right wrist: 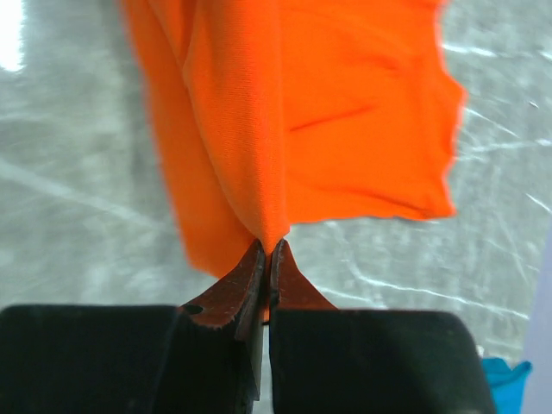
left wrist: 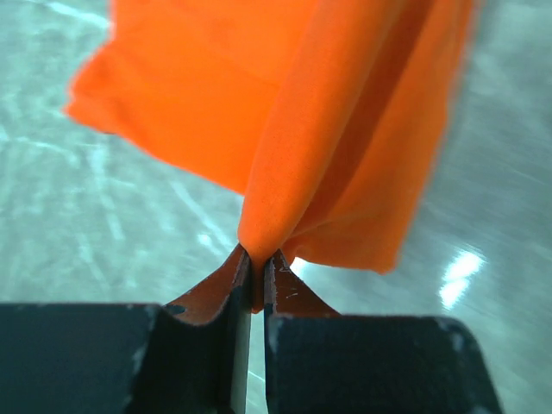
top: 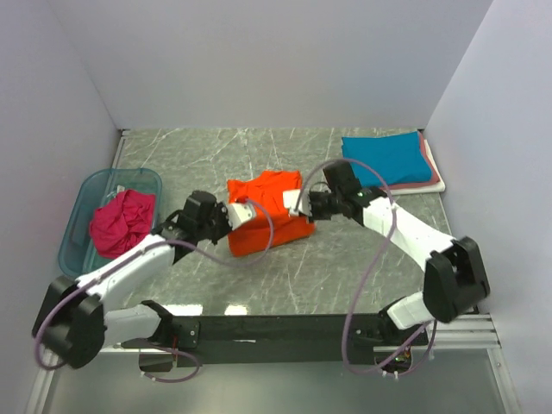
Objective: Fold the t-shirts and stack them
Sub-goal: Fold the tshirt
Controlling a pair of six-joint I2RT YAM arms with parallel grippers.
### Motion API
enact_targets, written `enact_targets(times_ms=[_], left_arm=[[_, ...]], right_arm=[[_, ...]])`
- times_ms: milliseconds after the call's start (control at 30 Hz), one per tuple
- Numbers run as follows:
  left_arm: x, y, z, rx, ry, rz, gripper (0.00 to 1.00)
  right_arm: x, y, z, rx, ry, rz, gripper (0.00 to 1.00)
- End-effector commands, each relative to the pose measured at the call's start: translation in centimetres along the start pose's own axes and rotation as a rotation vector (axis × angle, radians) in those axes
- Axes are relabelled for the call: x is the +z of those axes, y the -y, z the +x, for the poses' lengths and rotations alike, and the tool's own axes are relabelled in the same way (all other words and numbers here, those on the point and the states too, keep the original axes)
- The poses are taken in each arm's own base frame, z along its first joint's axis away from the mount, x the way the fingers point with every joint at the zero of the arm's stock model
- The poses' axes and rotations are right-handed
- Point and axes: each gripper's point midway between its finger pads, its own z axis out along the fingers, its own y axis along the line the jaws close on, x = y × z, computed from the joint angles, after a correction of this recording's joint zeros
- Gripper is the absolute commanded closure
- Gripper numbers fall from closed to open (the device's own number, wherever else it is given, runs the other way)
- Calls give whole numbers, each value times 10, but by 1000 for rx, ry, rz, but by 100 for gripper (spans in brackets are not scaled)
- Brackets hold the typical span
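Note:
A bright orange t-shirt [top: 267, 216] hangs between both grippers over the middle of the marble table. My left gripper [top: 243, 212] is shut on its left edge, the cloth [left wrist: 328, 129] pinched at the fingertips [left wrist: 245, 267]. At the shirt's right edge my right gripper [top: 297, 203] is shut on a fold of the same cloth [right wrist: 345, 129]. A teal blue t-shirt [top: 386, 158] lies folded on a stack with pink and white ones at the back right. A magenta t-shirt [top: 121, 221] lies crumpled in the tub.
The translucent blue plastic tub [top: 82, 211] stands at the left by the wall. White walls close in the table [top: 285, 276] on three sides. The arms' black base rail [top: 285, 332] runs along the near edge.

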Motion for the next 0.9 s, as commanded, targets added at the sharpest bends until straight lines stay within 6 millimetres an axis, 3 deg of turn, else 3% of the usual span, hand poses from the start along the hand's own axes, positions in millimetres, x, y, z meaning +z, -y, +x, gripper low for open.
enact_targets(times_ms=[0, 167, 367, 500, 667, 867], left_arm=[[16, -39, -30, 54, 108, -27, 100], [51, -75, -20, 11, 96, -45, 100], [67, -117, -28, 9, 122, -156, 100], [67, -147, -35, -21, 179, -262, 100], [81, -158, -32, -28, 170, -270, 100], [98, -162, -23, -42, 149, -253, 100]], right_arm=[[6, 55, 0, 64, -14, 109, 100], [28, 96, 16, 153, -52, 176, 100], [42, 140, 30, 223, -82, 293, 100], [52, 158, 36, 259, -82, 361, 100], [60, 179, 41, 299, -79, 420, 100], [74, 187, 53, 333, -110, 442, 100]])
